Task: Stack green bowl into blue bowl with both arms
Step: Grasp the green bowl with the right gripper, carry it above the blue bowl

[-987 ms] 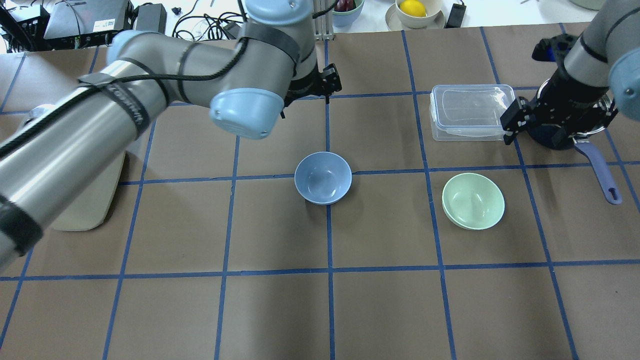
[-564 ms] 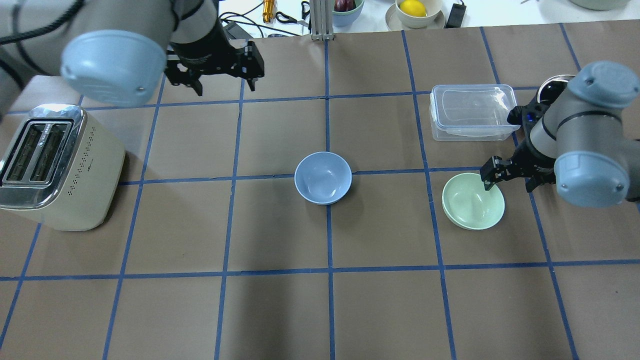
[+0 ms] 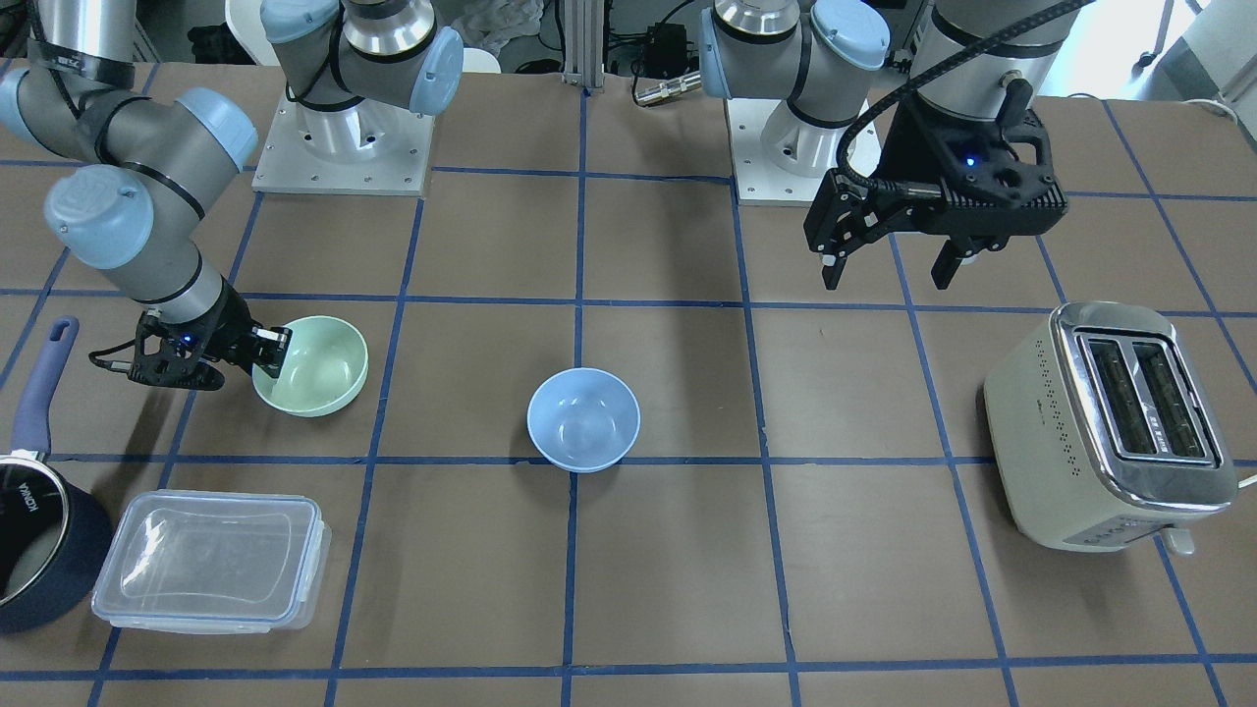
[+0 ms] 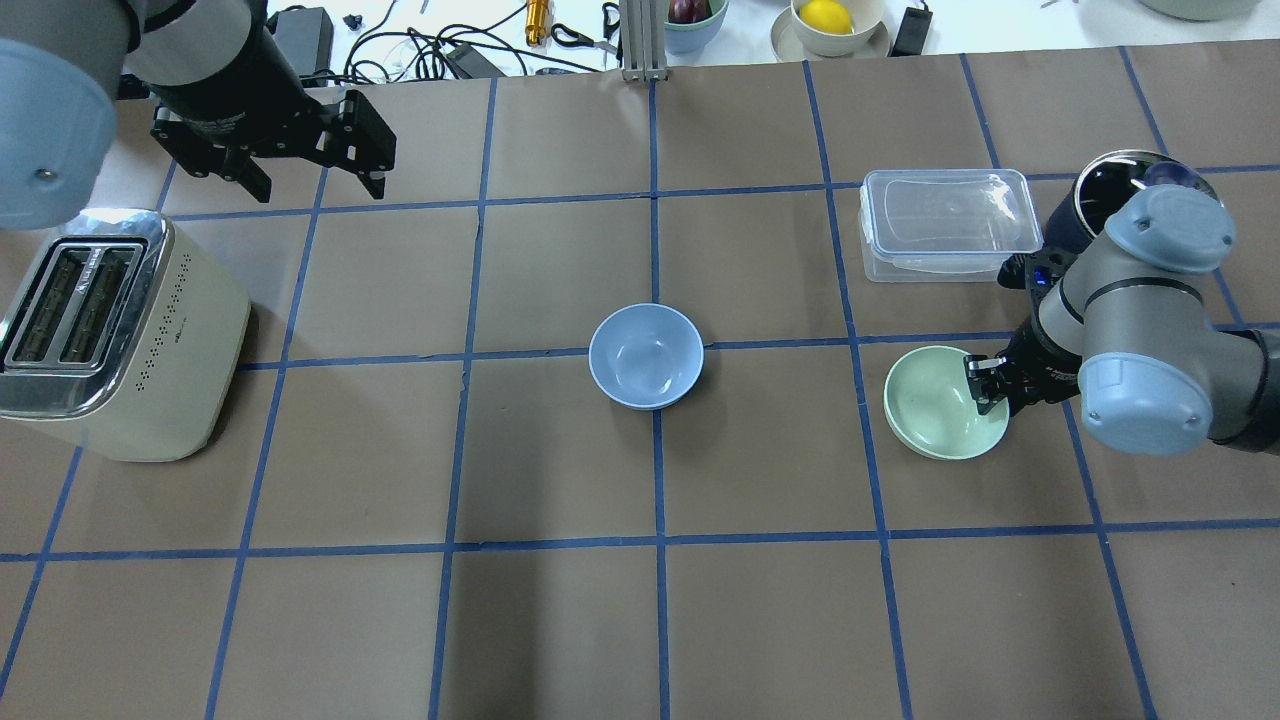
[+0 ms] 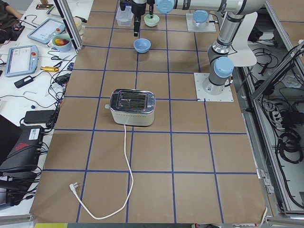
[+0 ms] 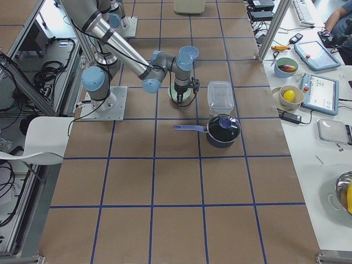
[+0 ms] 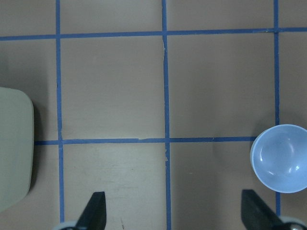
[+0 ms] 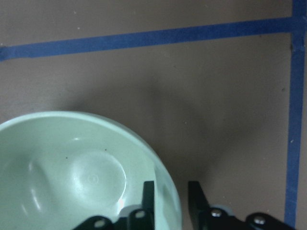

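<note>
green bowl (image 4: 930,412), blue bowl (image 4: 645,357) apart, brown table (image 4: 560,630) — blue tape grid (image 4: 659,541)

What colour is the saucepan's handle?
The handle is periwinkle blue, lighter than the dark navy saucepan; clearest in the exterior front-facing view.

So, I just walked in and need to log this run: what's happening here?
The right pincer straddles the rim of the small round mint-green bowl, which sits on the table; whether it grips yet is unclear. The small round pale-blue bowl stands empty at centre. The left pincer hangs open, holding nothing, near the cream toaster.
</note>
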Robot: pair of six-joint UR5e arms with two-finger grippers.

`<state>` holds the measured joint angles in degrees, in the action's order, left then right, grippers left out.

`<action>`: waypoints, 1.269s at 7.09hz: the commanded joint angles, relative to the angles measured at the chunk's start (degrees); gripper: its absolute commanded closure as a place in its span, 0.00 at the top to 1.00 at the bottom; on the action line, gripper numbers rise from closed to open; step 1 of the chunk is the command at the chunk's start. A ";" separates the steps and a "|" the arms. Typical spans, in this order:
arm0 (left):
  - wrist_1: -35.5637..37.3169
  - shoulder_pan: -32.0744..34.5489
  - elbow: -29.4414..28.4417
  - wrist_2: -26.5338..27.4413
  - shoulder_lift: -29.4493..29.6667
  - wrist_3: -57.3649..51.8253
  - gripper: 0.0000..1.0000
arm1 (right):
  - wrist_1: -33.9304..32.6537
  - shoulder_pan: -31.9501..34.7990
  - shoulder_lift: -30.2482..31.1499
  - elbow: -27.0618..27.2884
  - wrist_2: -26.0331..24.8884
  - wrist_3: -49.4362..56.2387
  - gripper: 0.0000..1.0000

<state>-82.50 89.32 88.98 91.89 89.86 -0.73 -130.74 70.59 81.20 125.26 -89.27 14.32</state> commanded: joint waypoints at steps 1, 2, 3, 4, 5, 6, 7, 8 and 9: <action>2.76 -0.63 0.41 -0.05 -0.91 -0.06 1.00 | 0.65 0.25 0.54 -2.02 1.72 -0.86 0.00; 2.87 -0.63 0.58 0.13 -1.26 -0.15 1.00 | 5.27 1.65 0.80 -7.17 6.00 -2.96 0.00; 2.96 -0.72 0.49 -0.05 -1.09 -0.06 1.00 | 12.36 5.05 0.28 -14.45 11.00 -11.07 0.00; 3.31 -0.55 0.75 -0.13 -1.09 0.37 1.00 | 16.35 10.48 -1.46 -20.00 11.49 -16.37 0.00; 3.32 -0.37 0.93 -0.14 -1.17 0.81 1.00 | 15.87 17.06 -3.57 -23.62 11.93 -23.38 0.00; 3.32 -0.37 1.11 -0.05 -1.18 0.82 1.00 | 15.43 22.87 -5.94 -24.88 11.93 -28.59 0.00; 3.23 -0.37 1.37 -0.05 -1.26 0.82 1.00 | 14.21 27.37 -7.79 -25.07 11.76 -31.77 0.00; 3.23 -0.37 1.37 -0.05 -1.26 0.82 1.00 | 12.89 32.20 -9.46 -24.81 10.54 -36.85 0.00; 3.23 -0.37 1.46 -0.05 -1.26 0.82 1.00 | 12.88 34.51 -11.13 -24.63 6.70 -37.60 0.00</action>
<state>-79.27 88.94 90.33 91.84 88.61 0.08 -117.28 100.88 72.24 100.56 -79.22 -20.36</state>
